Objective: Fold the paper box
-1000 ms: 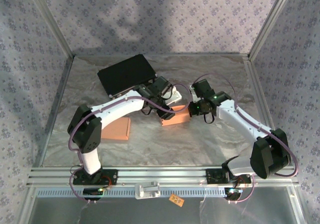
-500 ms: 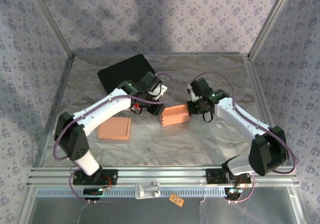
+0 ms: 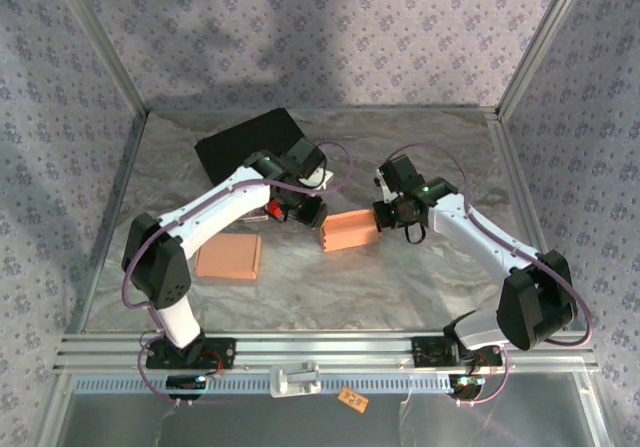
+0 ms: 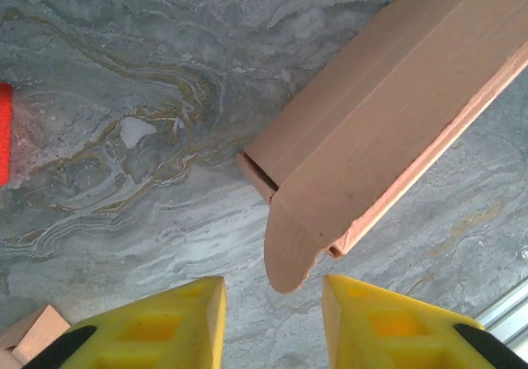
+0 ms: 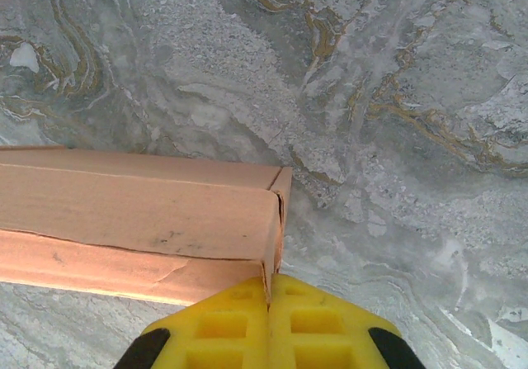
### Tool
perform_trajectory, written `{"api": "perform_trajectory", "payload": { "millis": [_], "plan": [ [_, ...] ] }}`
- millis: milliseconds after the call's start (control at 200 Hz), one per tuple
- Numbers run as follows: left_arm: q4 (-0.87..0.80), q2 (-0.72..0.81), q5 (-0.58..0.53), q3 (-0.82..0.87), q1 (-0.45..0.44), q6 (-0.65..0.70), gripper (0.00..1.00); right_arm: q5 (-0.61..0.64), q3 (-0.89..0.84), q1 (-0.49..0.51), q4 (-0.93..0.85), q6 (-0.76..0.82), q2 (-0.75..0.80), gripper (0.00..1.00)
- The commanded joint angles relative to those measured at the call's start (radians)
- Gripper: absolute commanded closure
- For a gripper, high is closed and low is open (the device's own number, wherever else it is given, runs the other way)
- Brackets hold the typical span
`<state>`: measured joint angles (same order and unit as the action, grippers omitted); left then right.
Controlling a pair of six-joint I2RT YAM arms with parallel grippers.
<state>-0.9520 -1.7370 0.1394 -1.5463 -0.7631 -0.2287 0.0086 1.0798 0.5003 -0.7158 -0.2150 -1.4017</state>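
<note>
Box (image 3: 350,231) centre of table (image 3: 350,297); flat carton (image 3: 229,256) left of it; tray (image 3: 245,147) behind.

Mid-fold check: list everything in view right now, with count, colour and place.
paper box: one, orange-tan, table centre
second cardboard piece: one, orange-tan, left of centre
board: one, black, back left
red item: one, red, beside the left wrist; too little shows to identify it
tag: one, orange, near rail
table: one, grey marbled
left pincer: one, yellow fingers, open, facing the box's loose flap
right pincer: one, yellow fingers, shut on the box's end
</note>
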Motion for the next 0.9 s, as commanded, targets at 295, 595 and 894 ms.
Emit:
{"api": "perform_trajectory", "payload": {
  "millis": [295,595,894],
  "plan": [
    [-0.019,-0.061,0.015,-0.054,-0.012,0.021,0.79,0.013,0.02,0.007,-0.034,-0.018,-0.004,1.0],
    [-0.012,-0.074,0.025,-0.067,-0.014,0.004,0.92,0.016,0.011,0.009,-0.022,-0.032,-0.001,1.0],
    [-0.028,-0.082,0.09,-0.081,-0.015,-0.194,1.0,0.057,0.004,0.035,-0.018,-0.075,0.002,1.0]
  ]
}}
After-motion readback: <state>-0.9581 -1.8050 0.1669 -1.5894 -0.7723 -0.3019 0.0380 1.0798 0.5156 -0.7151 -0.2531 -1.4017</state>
